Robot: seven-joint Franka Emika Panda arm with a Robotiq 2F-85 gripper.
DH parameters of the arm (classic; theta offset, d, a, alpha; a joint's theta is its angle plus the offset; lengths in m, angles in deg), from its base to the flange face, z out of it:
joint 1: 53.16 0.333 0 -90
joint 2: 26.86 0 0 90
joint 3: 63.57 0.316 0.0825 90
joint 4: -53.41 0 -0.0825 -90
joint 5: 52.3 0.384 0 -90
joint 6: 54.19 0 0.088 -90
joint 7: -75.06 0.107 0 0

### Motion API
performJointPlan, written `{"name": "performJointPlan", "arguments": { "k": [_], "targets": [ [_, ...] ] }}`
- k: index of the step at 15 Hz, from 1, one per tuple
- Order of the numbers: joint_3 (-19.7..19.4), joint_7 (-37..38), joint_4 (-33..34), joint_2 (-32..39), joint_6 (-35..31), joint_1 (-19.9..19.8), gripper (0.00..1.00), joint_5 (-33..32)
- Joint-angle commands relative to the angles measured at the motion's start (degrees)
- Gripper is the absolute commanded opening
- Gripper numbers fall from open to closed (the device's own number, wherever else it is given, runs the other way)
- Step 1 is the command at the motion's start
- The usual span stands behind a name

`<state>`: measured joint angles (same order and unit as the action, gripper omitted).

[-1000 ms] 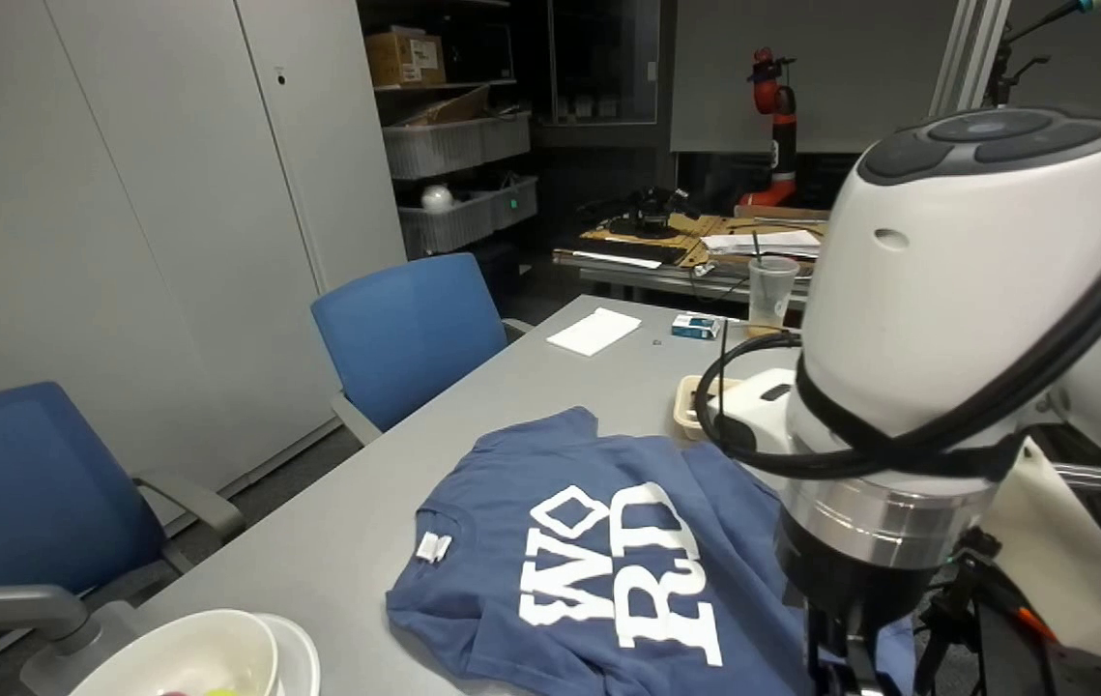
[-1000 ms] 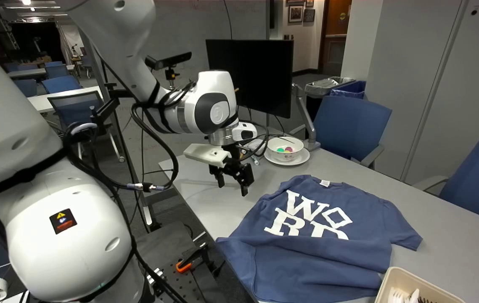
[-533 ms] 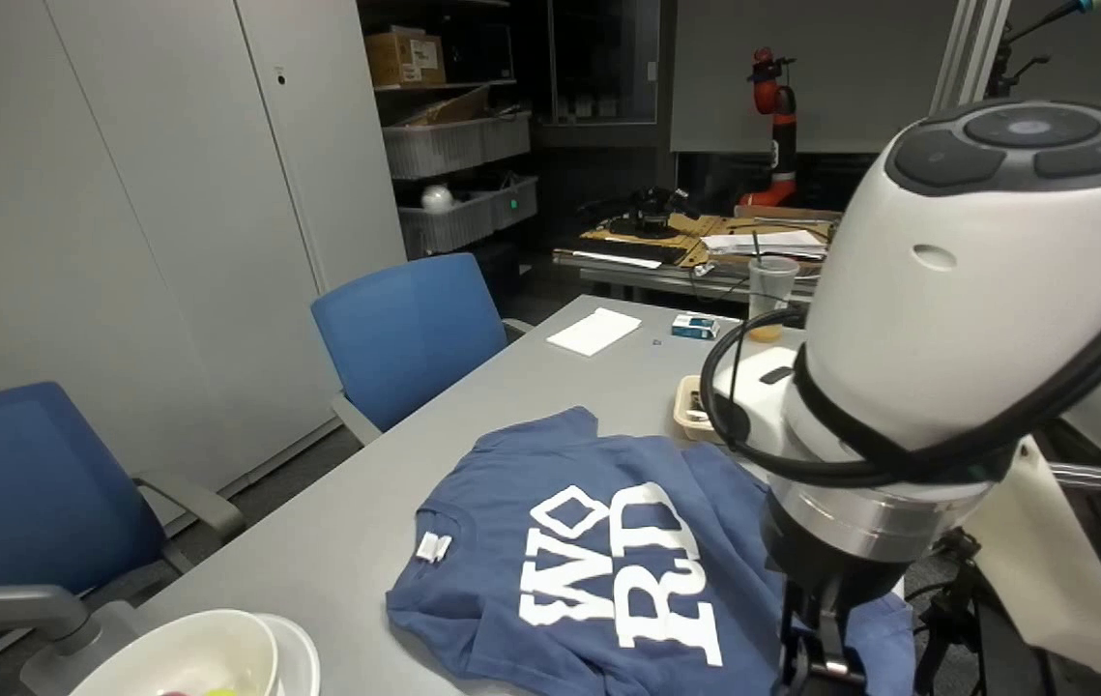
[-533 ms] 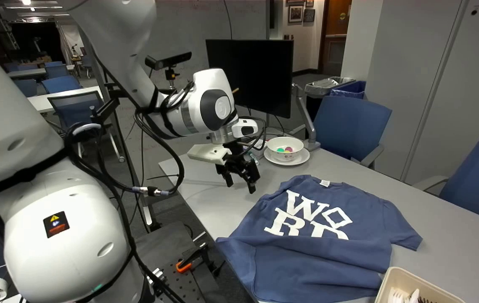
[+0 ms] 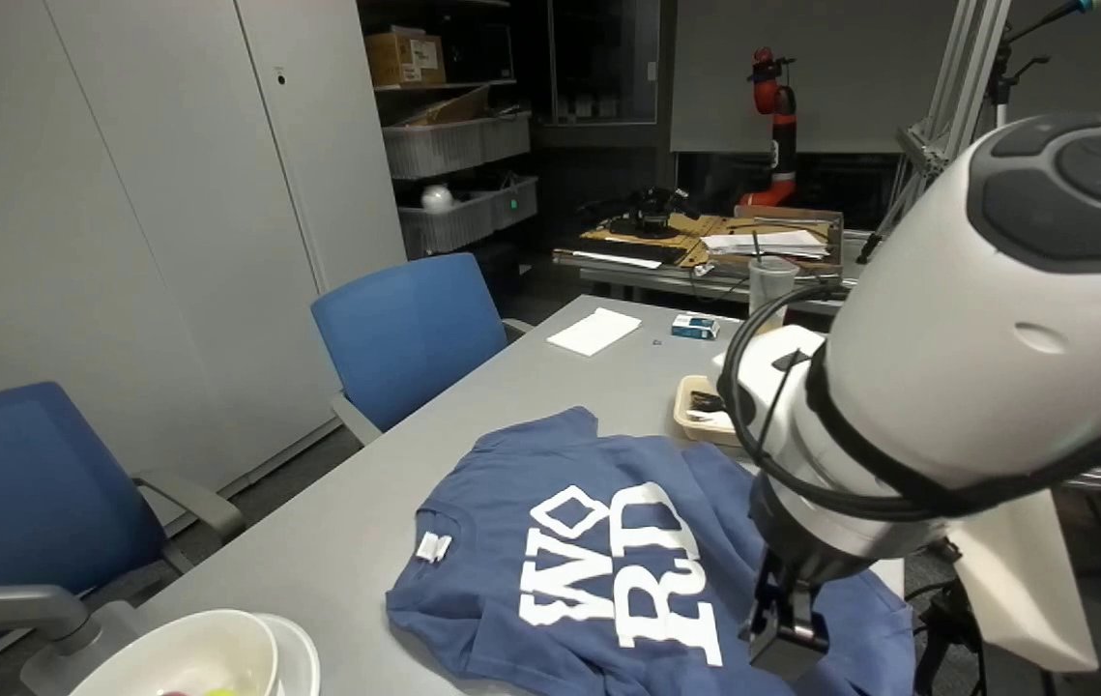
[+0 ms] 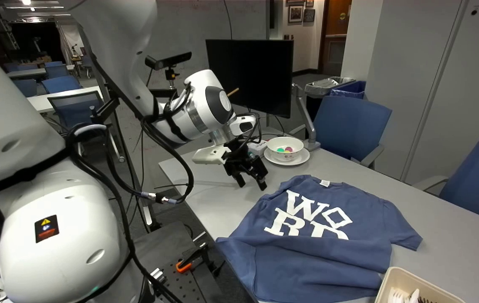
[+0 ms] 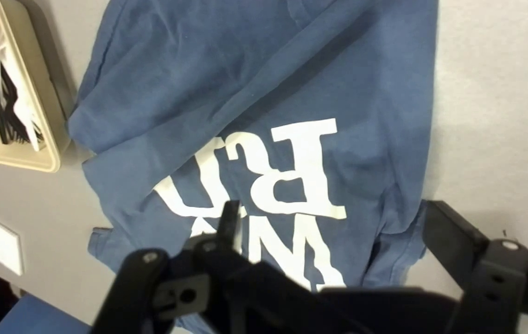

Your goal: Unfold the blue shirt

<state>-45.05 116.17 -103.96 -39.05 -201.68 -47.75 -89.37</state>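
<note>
The blue shirt lies on the grey table with its white letters facing up. It also shows in an exterior view and in the wrist view. A fold of cloth runs across it and covers the edge of the lower letters. One sleeve is spread out; the cloth on the opposite side is creased and bunched. Its lower part reaches the table's edge near the robot. My gripper is open, empty and tilted, above the table beside the shirt. In the wrist view the open fingers frame the letters and the creased side.
A cream tray of plastic cutlery stands close to the shirt's lower end. A bowl on a plate stands near the collar end, with a monitor behind. White paper, a small box and blue chairs are farther off.
The arm has swung and tilted. My gripper has moved a little toward the shirt and stays open. The shirt has not moved.
</note>
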Motion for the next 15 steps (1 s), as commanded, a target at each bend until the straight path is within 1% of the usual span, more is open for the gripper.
{"name": "performJointPlan", "arguments": {
  "k": [1, 3, 15],
  "targets": [
    [-0.3, 1.9, 0.1, -0.1, 0.1, 0.3, 1.00, -1.5],
    [-0.2, 3.2, 0.1, -0.1, 0.2, 0.3, 1.00, -2.2],
    [-0.2, 3.3, 0.2, -0.1, 0.2, 0.2, 1.00, -2.2]
  ]
}}
